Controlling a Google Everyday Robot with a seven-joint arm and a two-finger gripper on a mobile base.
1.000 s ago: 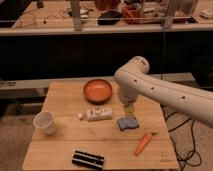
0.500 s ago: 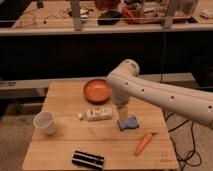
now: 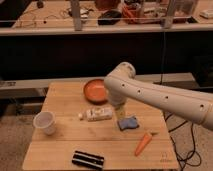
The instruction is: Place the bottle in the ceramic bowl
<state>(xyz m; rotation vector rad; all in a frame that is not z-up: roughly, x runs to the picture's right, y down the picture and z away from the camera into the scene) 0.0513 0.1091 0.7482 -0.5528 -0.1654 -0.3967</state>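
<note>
The bottle (image 3: 98, 114) lies on its side near the middle of the wooden table (image 3: 62, 97), its small white cap pointing left. The ceramic bowl (image 3: 94, 90) sits behind it, orange-brown, with its right edge covered by my arm. My white arm reaches in from the right and bends down over the table. The gripper (image 3: 120, 109) hangs just right of the bottle's base, well above the tabletop. It is open and holds nothing.
A translucent white cup (image 3: 44, 122) stands at the table's left. A blue sponge (image 3: 128, 123) lies just below the gripper, an orange carrot (image 3: 143, 143) at front right, and a black flat object (image 3: 88, 159) at the front edge. Behind runs a dark shelf front.
My arm has swung left across the table, bringing the gripper closer to the bottle and covering the bowl's right edge. The bottle and bowl have not moved.
</note>
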